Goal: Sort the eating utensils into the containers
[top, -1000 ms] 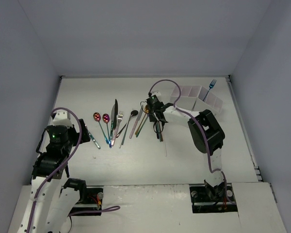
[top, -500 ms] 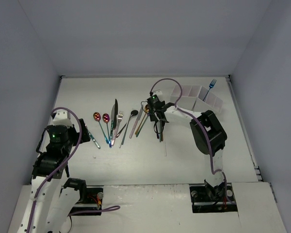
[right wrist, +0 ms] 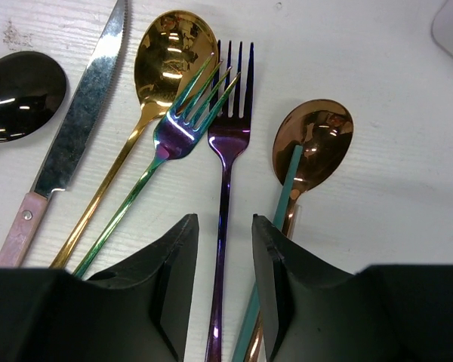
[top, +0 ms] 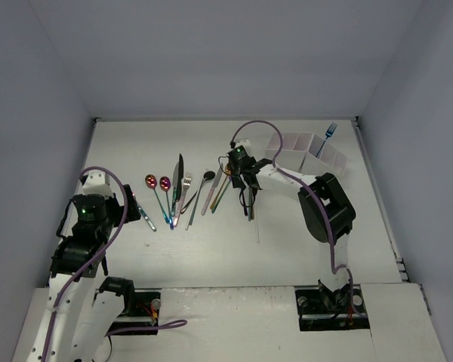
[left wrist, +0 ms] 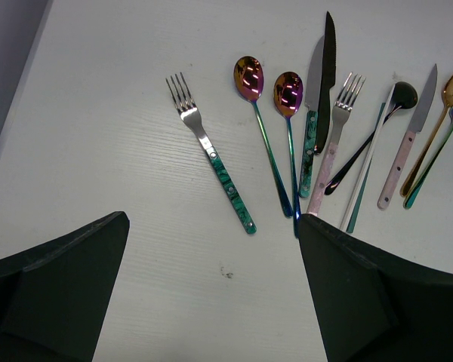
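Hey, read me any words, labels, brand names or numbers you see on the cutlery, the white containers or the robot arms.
None: no readable text shows in any view.
The purple fork and gold spoon, seen close up, carry no visible stamp.
The white containers look plain.
The left arm and right arm are too small to tell whether they bear markings.

The right gripper [right wrist: 224, 249] has risen slightly over the purple fork [right wrist: 230, 139], the arm's elbow [top: 328, 211] swinging slightly outward behind it.
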`<control>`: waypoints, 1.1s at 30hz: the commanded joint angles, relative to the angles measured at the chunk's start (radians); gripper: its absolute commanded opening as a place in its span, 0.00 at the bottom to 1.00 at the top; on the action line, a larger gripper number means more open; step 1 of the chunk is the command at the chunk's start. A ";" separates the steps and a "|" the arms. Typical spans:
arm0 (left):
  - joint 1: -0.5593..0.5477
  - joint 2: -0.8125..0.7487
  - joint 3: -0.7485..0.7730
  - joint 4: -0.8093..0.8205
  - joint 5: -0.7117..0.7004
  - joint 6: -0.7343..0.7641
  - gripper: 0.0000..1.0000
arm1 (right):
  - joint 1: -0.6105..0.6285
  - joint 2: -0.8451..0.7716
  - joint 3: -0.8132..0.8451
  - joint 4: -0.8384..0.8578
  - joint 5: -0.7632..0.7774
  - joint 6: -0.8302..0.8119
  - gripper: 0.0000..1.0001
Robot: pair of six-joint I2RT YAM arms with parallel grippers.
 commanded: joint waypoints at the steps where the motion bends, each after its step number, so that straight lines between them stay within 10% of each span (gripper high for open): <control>1: -0.002 0.013 0.015 0.063 0.002 0.009 0.93 | 0.003 0.014 0.049 0.005 -0.003 0.012 0.31; 11: -0.003 0.013 0.015 0.061 0.002 0.008 0.93 | -0.016 0.084 0.074 0.002 -0.009 0.032 0.27; 20: -0.002 0.011 0.015 0.055 -0.016 0.008 0.93 | -0.067 0.113 0.061 -0.028 -0.003 0.078 0.00; 33: -0.002 0.009 0.015 0.055 -0.022 0.007 0.93 | -0.115 -0.118 0.091 0.006 -0.016 0.014 0.00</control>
